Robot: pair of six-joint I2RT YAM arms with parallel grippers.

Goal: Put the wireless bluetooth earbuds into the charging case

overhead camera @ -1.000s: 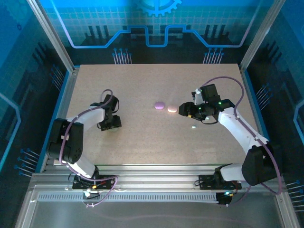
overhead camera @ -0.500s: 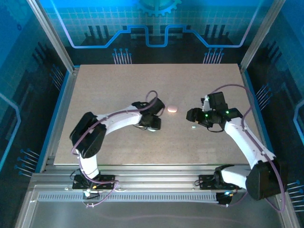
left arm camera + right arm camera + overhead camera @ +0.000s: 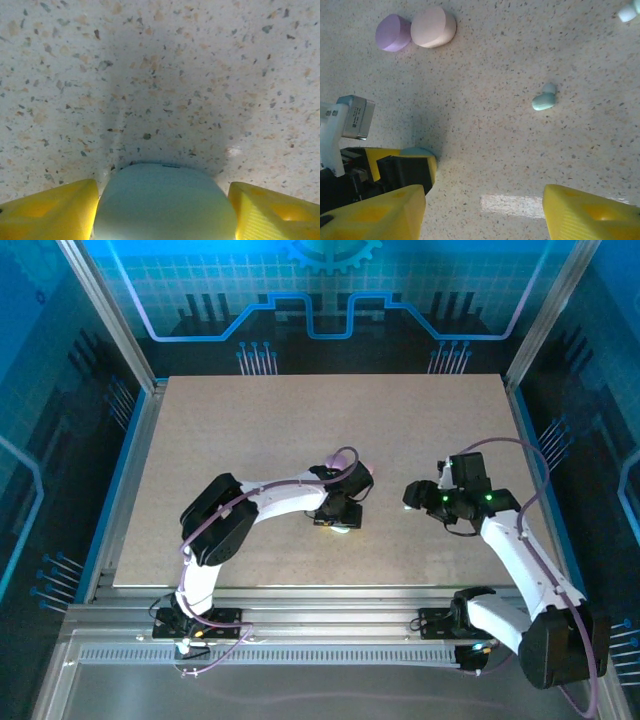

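The left pincer (image 3: 163, 202) sits low over the table (image 3: 250, 420) with its two yellow fingers (image 3: 50, 210) apart and a pale green case (image 3: 165, 182) between them; the case is smooth and rounded and takes up nearly the whole gap; each finger lies close against one side of it, but I cannot tell whether they press on it or merely flank it; beyond the case there is speckled tabletop with a soft shadow running forward from it.

The right pincer (image 3: 484, 196) has its fingers wide apart with nothing between them, just bare table and a bright patch of reflected light; ahead of it, toward its right finger, lies a pale green earbud (image 3: 543, 99), alone on the surface and touching nothing; a second earbud (image 3: 630, 11), paler, lies farther off at the upper right corner of the right wrist view, cut by the edge; to the left, in the same view, a finger of the left pincer shows with a sliver of the pale green case beside it, well apart from both earbuds; farther out, at the upper left, a purple case (image 3: 393, 32) and a pink case (image 3: 433, 27) lie side by side, touching.

From above, the left arm reaches across to the middle of the table, and the right pincer hangs just to its right, facing it.
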